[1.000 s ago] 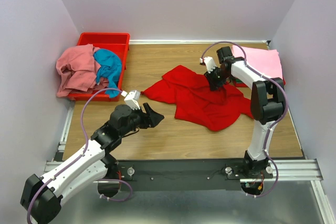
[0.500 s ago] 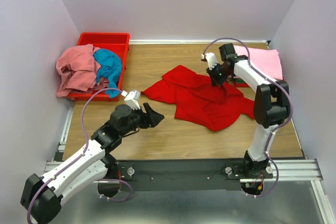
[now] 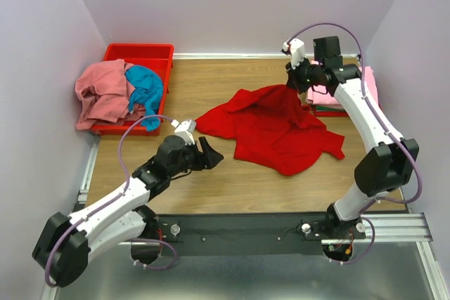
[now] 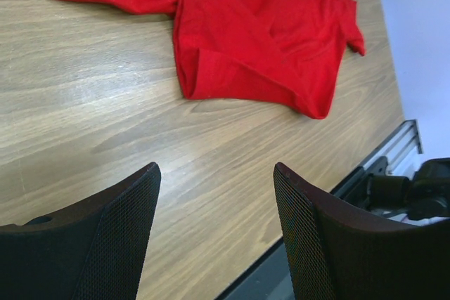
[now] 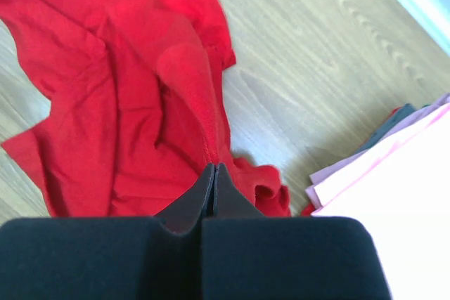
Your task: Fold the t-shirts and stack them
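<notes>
Mid-table, right fingers [image 5: 198, 198] pinch red t-shirt [image 3: 275, 130] edge; left fingers [image 4: 116, 240] apart over wood [image 4: 211, 163].

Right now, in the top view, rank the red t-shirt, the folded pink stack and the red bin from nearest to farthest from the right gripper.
1. Red t-shirt: pinched in the right gripper, mid-table.
2. Folded pink stack: just right of it, by the table's right edge.
3. Red bin: far-left corner, across the table.
</notes>
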Robot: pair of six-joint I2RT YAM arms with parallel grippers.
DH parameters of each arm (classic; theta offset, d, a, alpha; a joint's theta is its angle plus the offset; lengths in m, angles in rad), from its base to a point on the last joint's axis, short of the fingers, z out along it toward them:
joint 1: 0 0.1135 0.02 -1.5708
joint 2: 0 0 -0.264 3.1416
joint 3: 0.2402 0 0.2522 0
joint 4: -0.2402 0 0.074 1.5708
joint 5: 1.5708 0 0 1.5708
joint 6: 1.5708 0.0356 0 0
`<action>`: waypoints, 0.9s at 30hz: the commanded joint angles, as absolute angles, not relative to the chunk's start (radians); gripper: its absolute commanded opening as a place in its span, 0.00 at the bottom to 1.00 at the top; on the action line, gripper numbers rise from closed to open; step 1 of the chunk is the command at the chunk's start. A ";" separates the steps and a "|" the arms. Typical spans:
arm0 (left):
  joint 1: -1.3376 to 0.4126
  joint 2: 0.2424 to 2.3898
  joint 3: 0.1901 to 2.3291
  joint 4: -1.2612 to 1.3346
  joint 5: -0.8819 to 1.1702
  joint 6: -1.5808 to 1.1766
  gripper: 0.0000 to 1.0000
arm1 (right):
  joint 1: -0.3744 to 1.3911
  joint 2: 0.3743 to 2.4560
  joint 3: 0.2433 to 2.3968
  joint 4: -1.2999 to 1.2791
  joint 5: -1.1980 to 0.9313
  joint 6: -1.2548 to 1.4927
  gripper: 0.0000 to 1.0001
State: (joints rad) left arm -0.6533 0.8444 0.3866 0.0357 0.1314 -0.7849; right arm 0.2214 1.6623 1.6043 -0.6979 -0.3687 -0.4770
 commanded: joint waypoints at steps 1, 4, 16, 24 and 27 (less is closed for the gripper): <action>-0.646 0.934 0.439 0.126 0.147 -0.732 0.73 | 0.227 1.618 1.651 -0.703 -0.381 -0.439 0.01; -0.643 1.047 0.486 0.159 0.147 -0.701 0.73 | 0.224 1.600 1.677 -0.703 -0.356 -0.425 0.00; -0.637 1.385 0.807 0.184 0.144 -0.438 0.70 | 0.225 1.552 1.691 -0.704 -0.367 -0.403 0.00; -0.696 1.532 1.000 0.248 0.147 0.059 0.67 | 0.225 1.534 1.664 -0.704 -0.388 -0.391 0.00; -0.729 1.593 1.037 0.255 0.131 0.173 0.67 | 0.227 1.532 1.663 -0.706 -0.397 -0.385 0.00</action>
State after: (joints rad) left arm -0.6926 1.5280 0.9958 0.2241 0.1429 -0.0929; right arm 0.2214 1.5688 1.6756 -0.6994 -0.3614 -0.4084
